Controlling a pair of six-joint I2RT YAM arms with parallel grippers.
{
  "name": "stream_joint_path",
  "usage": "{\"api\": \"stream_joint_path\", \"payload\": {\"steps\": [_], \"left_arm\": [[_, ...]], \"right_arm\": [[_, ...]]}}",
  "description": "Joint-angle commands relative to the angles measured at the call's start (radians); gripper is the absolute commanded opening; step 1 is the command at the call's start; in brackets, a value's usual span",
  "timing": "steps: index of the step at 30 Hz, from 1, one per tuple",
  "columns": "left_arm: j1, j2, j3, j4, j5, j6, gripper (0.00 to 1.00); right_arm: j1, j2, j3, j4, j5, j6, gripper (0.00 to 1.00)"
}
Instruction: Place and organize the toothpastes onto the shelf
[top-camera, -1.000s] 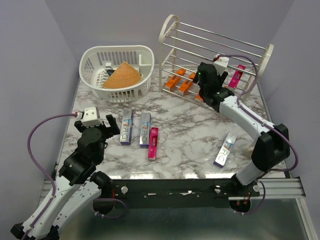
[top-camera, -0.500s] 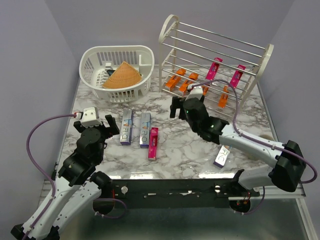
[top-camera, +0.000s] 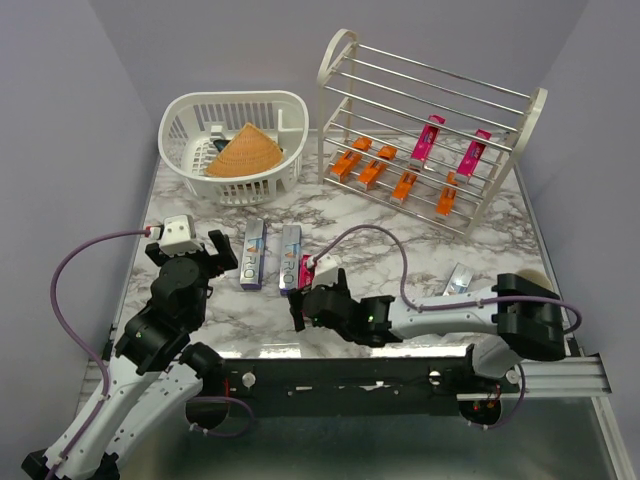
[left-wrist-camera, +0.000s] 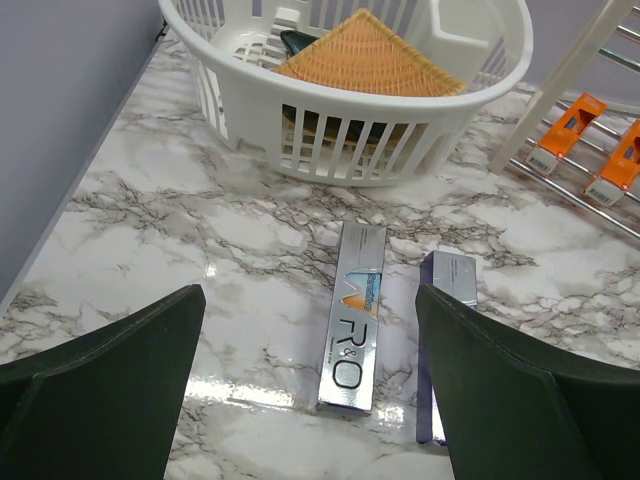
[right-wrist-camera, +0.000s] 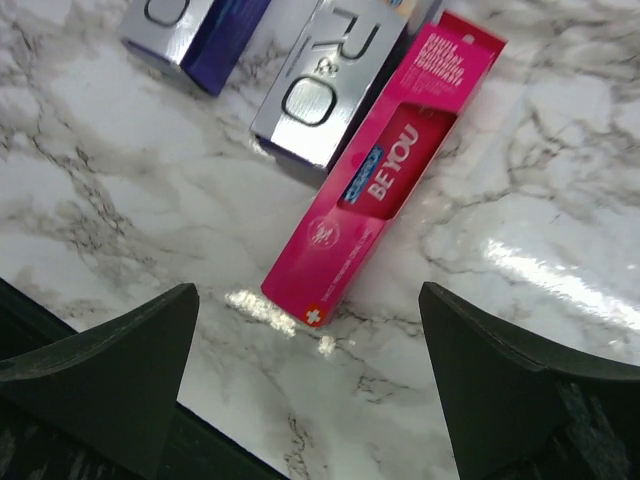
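Observation:
The shelf (top-camera: 345, 50) stands at the back right with several orange cartons (top-camera: 375, 172) and two pink ones (top-camera: 425, 140) on its rods. Two silver cartons (top-camera: 253, 254) (top-camera: 290, 255) and a pink carton (top-camera: 306, 266) lie on the marble at front left. Another silver carton (top-camera: 458, 280) lies at the right, partly behind my right arm. My right gripper (top-camera: 300, 302) is open and empty, just short of the pink carton's (right-wrist-camera: 385, 175) near end, above the table (right-wrist-camera: 310, 390). My left gripper (top-camera: 188, 252) is open and empty, a silver carton (left-wrist-camera: 355, 315) ahead between its fingers (left-wrist-camera: 100, 390).
A white slotted basket (top-camera: 235, 150) holding a tan woven cone (top-camera: 245, 150) stands at the back left, just beyond the silver cartons (left-wrist-camera: 445, 300). The table's dark near edge (right-wrist-camera: 60, 440) is right under my right gripper. Purple walls close in both sides.
My right arm has swung from the shelf down to the front left, over the pink carton on the table. A second pink carton now shows on the shelf. The left arm has not moved.

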Motion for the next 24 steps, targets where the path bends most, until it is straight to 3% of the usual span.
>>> {"api": "stream_joint_path", "payload": {"steps": [1,13,24], "left_arm": [[0.007,-0.011,-0.001,0.003,-0.010,-0.002,0.99],[0.007,-0.006,-0.001,0.003,-0.011,-0.003,0.99],[0.007,-0.005,0.000,-0.001,-0.018,-0.002,0.99]], "right_arm": [[0.053,0.136,0.093,-0.104,0.041,0.133,1.00],[0.059,0.320,0.195,-0.227,0.114,0.179,0.87],[0.055,0.313,0.152,-0.304,0.242,0.250,0.67]]}}
